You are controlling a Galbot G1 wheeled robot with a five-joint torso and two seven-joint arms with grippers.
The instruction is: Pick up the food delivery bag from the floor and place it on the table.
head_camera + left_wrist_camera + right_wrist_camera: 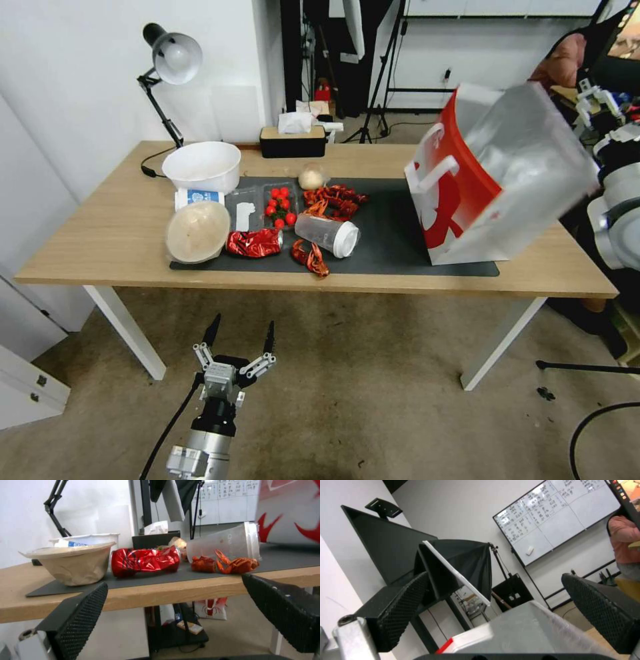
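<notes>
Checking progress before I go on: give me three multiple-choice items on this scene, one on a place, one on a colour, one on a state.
1. Where is the food delivery bag?
A. on the floor
B. on the table, at the mat's right end
C. inside the white bowl

2. What colour is the crushed can?
A. red
B. blue
C. green

3. The left gripper is:
A. shut on a cup
B. shut, empty
C. open

Answers: B, its base rests tilted on the dark mat; A, it lies red beside the paper bowl; C, its fingers stand apart, low before the table.
</notes>
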